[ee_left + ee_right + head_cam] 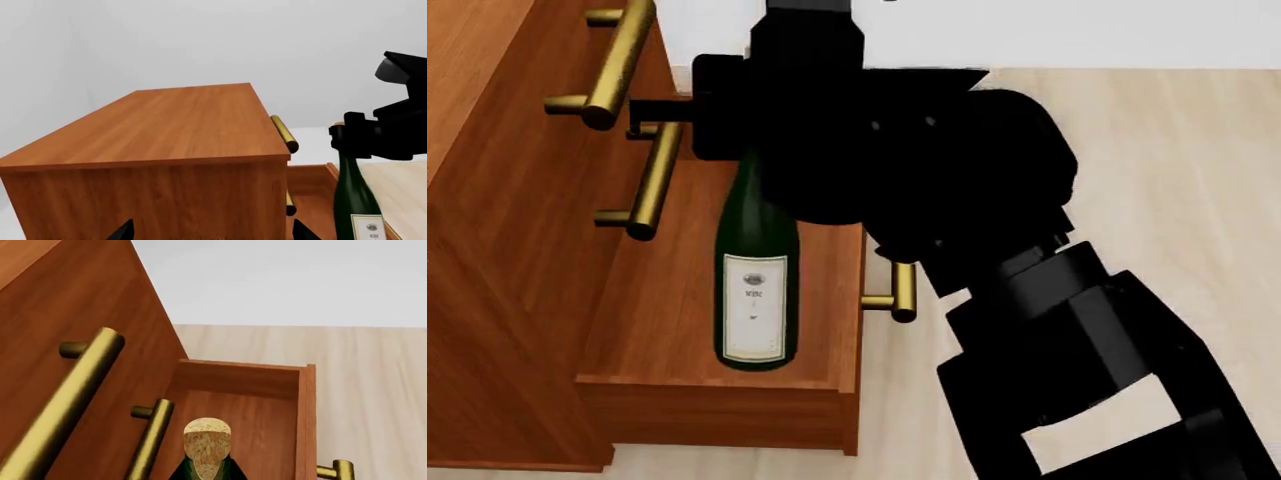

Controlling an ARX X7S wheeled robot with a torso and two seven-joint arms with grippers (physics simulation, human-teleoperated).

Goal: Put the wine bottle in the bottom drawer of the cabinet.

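The wine bottle (754,290), dark green with a white label, stands upright inside the pulled-out bottom drawer (654,320) of the reddish-brown cabinet (481,200). My right gripper (741,130) is shut on its neck just below the cork (207,440). In the left wrist view the bottle (357,205) shows beside the cabinet (167,130), with the right gripper (350,140) on its neck. My left gripper (212,235) is open by the cabinet's side, holding nothing. It does not show in the head view.
Two shut drawers above carry brass bar handles (614,60) (654,180) that jut out close to the bottle's neck. The open drawer's own handle (894,290) sticks out under my right arm. A pale wood floor (1174,160) lies beyond.
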